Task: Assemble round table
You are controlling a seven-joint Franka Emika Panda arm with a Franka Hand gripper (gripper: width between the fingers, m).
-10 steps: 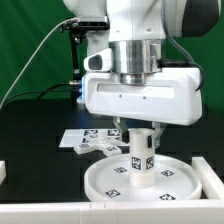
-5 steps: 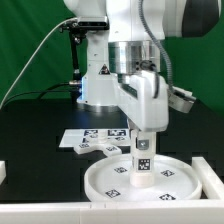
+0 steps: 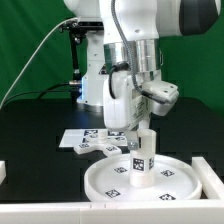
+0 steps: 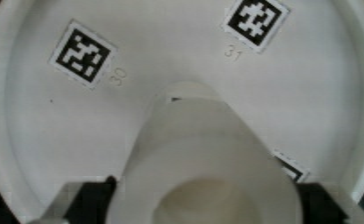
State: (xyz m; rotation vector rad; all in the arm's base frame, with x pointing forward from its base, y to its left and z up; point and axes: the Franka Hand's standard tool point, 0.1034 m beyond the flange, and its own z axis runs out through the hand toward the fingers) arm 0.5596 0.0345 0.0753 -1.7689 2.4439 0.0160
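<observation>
The large round rimmed disc (image 3: 100, 183) lies flat on the black table near the front. The short thick cylinder (image 3: 140, 166) stands upright at its middle, with tags on its side. My gripper (image 3: 141, 138) comes straight down and is around the cylinder's upper end. In the wrist view the cylinder (image 4: 197, 165) fills the gap between my dark fingers (image 4: 94, 197), with the tagged disc (image 4: 152, 45) beneath it. My gripper (image 4: 197, 197) is opening around it. The small cross-shaped piece is in view behind the disc.
The marker board (image 3: 88, 141) lies flat behind the disc toward the exterior view's left. A white ledge (image 3: 60, 211) runs along the front edge. A white block (image 3: 213, 176) stands at the exterior view's right, beside the disc. Cables hang behind the arm.
My hand has turned about its vertical axis, from broadside to the camera to angled, while staying over the disc. The cylinder has stayed upright at the disc's middle.
</observation>
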